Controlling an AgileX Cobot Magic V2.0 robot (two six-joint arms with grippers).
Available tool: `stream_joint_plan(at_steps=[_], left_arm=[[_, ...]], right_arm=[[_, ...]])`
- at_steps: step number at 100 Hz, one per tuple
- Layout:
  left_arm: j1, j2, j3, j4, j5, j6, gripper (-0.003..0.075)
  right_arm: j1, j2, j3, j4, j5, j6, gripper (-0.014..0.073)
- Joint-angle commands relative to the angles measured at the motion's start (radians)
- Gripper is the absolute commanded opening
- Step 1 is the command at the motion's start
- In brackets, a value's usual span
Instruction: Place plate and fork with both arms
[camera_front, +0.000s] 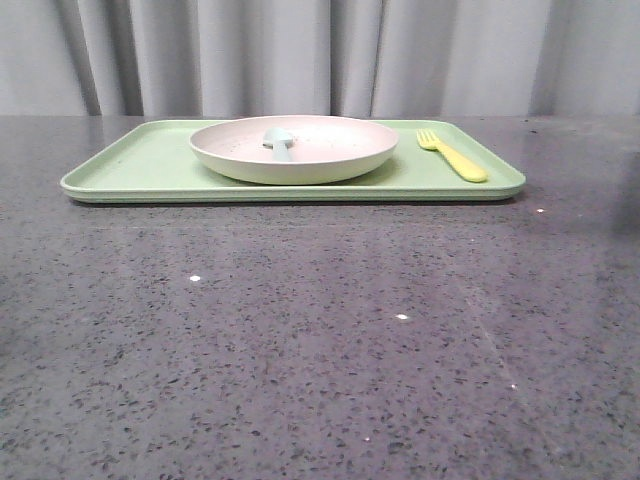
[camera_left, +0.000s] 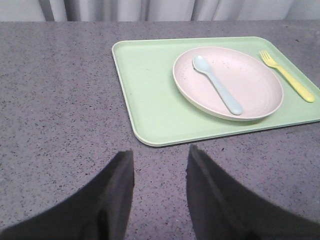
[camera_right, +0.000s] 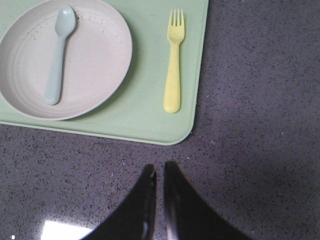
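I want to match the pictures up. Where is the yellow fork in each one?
Front view: the fork lies on the tray's right end, beside the plate.
Left wrist view: far right edge of the picture, on the tray.
Right wrist view: upper middle, right of the plate.
Shared landmark: the light green tray.

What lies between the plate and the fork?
Only bare tray surface separates the plate from the fork; the right wrist view shows it best.

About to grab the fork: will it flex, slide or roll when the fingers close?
The fork looks like thin moulded plastic, so probably light and fairly stiff. It lies flat on the smooth tray, so it may skid if nudged. Its flat shape makes rolling unlikely.
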Motion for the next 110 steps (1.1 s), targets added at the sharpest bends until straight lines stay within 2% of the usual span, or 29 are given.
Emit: stream_joint_plan(at_steps=[1,10,35,50,110], left_arm=[[-0.007,-0.004,-0.018,-0.008,-0.079,-0.012,0.0258],[-0.007,-0.004,-0.011,-0.008,-0.079,-0.012,0.0211],[-0.007,-0.004,0.005,-0.008,-0.075,-0.012,-0.0020],[-0.007,-0.016,0.009,-0.008,-0.075,-0.012,-0.0020],[-0.007,-0.311,0.200,-0.006,-0.108,-0.012,-0.0020]], right_arm=[[0.001,-0.111,0.063,-0.022,-0.120,-0.001,0.0056],[0.001,-0.196,0.149,-0.022,-0.171,-0.001,0.0056],[0.001,-0.405,0.347,-0.041,-0.250,-0.001,0.0036],[0.001,-0.525,0.437,-0.066,-0.268,-0.001,-0.0073],[0.001,-0.929,0.731,-0.087,-0.362,-0.001,-0.0067]])
